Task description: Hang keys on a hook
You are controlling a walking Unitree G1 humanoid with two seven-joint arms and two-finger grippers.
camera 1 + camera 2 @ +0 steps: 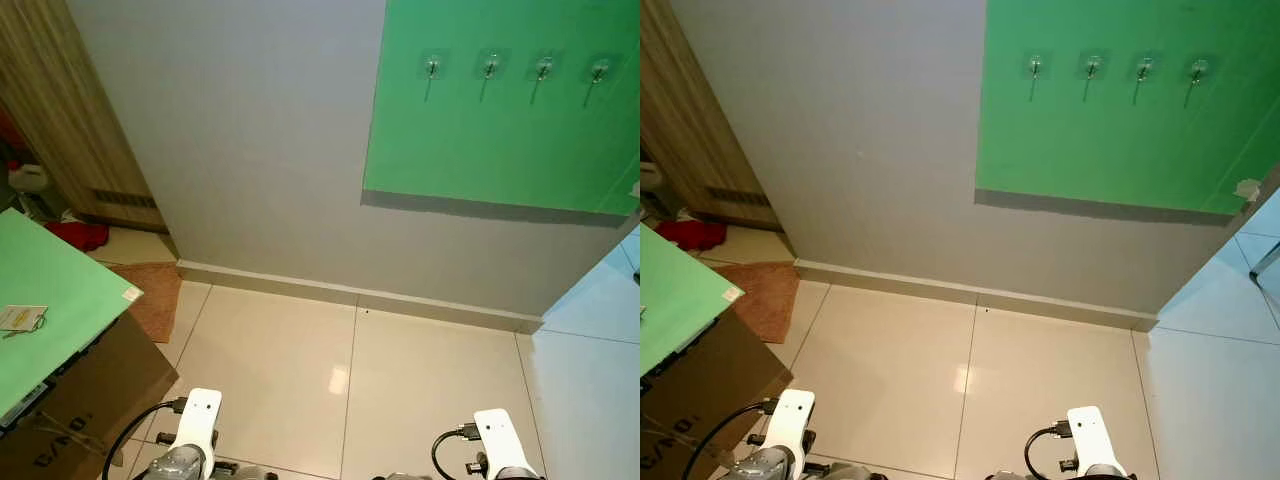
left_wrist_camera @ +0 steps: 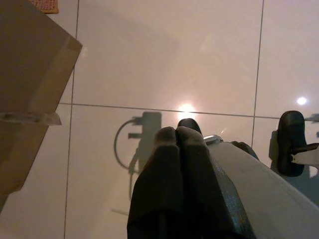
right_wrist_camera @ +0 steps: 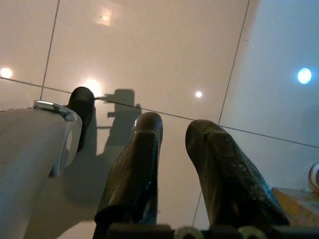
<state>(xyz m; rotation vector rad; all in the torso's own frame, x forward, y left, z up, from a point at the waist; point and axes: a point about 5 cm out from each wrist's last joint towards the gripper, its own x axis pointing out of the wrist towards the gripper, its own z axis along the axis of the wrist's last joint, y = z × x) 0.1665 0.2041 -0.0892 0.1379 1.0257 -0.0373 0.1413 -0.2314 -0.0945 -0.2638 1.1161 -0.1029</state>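
- Four hooks (image 1: 515, 68) sit in a row on the green panel (image 1: 480, 150) high on the wall.
- Keys (image 1: 22, 319) lie on the green tabletop (image 1: 60, 290) at far left, well apart from the hooks.
- Left gripper (image 2: 178, 133) hangs over floor tiles (image 1: 300, 360), fingers pressed together.
- Right gripper (image 3: 173, 130) hangs likewise, fingers apart, holding nothing.

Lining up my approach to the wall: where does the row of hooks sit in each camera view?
Left eye view: the row of four hooks is at upper right, on the green panel.
Right eye view: the same row, top, right of centre, on that panel.
Left wrist view: the left gripper points at the floor tiles.
Right wrist view: the right gripper points at floor tiles too.
Shared landmark: the floor tiles.
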